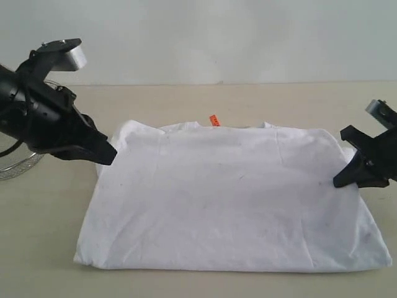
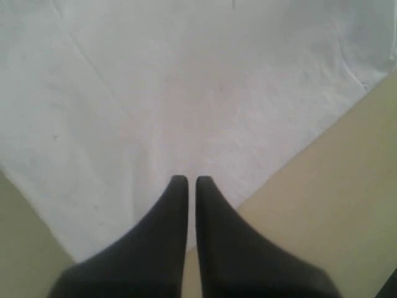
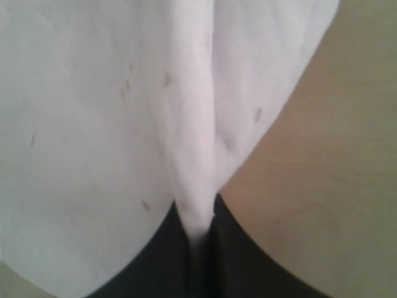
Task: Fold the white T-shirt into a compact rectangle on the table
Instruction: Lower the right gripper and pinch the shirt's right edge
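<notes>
The table (image 1: 205,96) is a pale beige, matte top that runs back to a plain whitish wall (image 1: 217,37); at its left edge, behind the left arm, part of a wire mesh bowl (image 1: 15,166) shows. The white T-shirt (image 1: 229,205) lies in the middle of the table, flat and doubled over into a broad, roughly four-sided shape, with its neckline at the far edge; a small orange neck tag (image 1: 214,120) stands up there, and any print on it is too small to read; faint dark specks dot the cloth. The left gripper (image 1: 111,156) hovers well above the shirt's left edge, its jaws pressed together with only a slit between them; no cloth is caught there. The right gripper (image 1: 338,182) is at the shirt's right edge; its jaws pinch a raised ridge of the white fabric.
</notes>
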